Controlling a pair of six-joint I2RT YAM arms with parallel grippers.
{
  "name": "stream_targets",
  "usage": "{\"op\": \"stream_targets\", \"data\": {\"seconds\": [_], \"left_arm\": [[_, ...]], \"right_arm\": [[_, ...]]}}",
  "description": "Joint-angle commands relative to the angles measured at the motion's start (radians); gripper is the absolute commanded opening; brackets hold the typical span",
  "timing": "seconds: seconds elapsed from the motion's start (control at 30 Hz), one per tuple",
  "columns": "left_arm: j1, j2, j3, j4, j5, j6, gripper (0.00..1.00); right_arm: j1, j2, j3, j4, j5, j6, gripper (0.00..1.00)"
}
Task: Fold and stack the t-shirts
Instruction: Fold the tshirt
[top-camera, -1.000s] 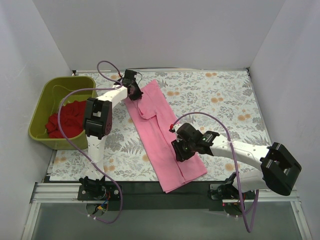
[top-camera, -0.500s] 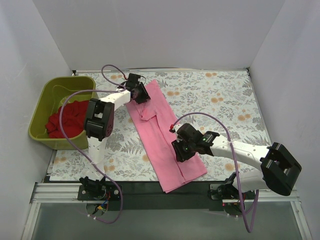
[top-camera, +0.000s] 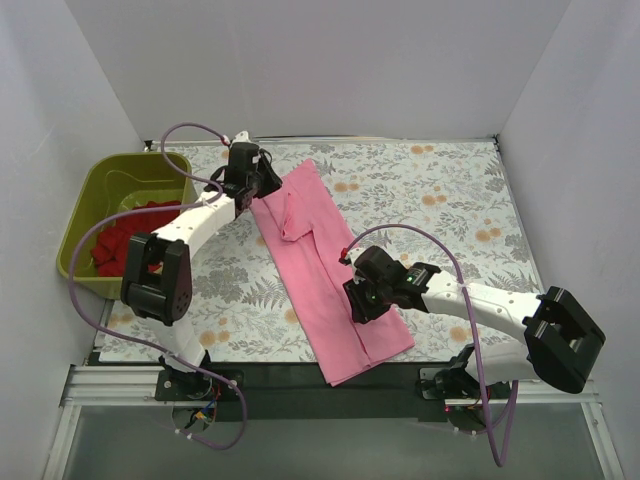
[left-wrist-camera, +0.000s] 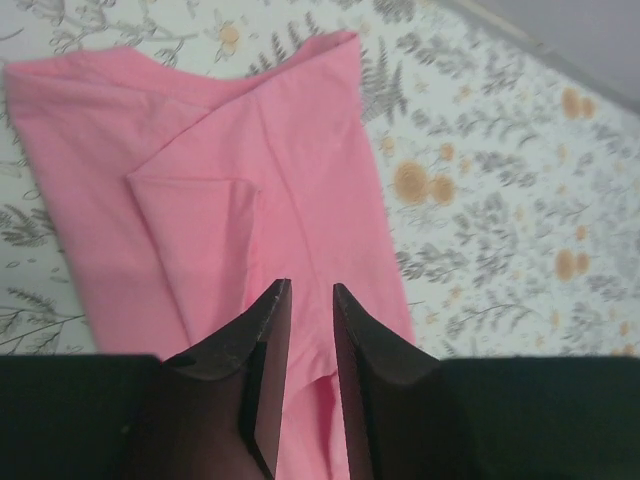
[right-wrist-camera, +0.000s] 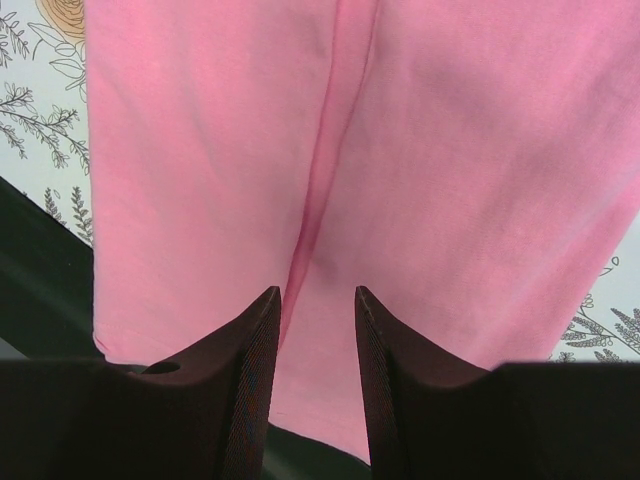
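The pink t-shirt (top-camera: 322, 262) lies on the floral table as a long narrow strip, both sides folded in and a sleeve flap folded over near its far end. It also shows in the left wrist view (left-wrist-camera: 300, 150) and the right wrist view (right-wrist-camera: 450, 150). My left gripper (top-camera: 266, 182) hovers at the strip's far left edge, its jaws (left-wrist-camera: 310, 288) slightly apart and empty. My right gripper (top-camera: 361, 303) is low over the near part of the strip, open and empty (right-wrist-camera: 318, 292). The red t-shirt (top-camera: 122, 240) lies crumpled in the tub.
The olive-green tub (top-camera: 72, 240) stands at the table's left edge. The pink strip's near end overhangs the black front rail (top-camera: 260, 372). White walls close in the table on three sides. Purple cables loop over both arms.
The left arm has swung its elbow out to the left over the tub, and its gripper has shifted a little left and back. The right arm and the pink shirt have not moved.
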Motion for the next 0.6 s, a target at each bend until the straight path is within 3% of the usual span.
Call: {"op": "stream_targets", "data": {"seconds": [0.0, 0.17, 0.57], "left_arm": [[-0.009, 0.027, -0.068, -0.014, -0.06, 0.055, 0.23], [-0.029, 0.058, -0.108, -0.014, -0.107, 0.073, 0.15], [-0.119, 0.123, -0.131, -0.024, -0.127, 0.1, 0.14]], "right_arm": [[-0.002, -0.025, -0.005, 0.025, -0.003, 0.007, 0.37], [-0.003, -0.034, -0.008, 0.025, -0.002, 0.009, 0.37], [-0.003, -0.039, -0.014, 0.03, 0.001, 0.009, 0.37]]}}
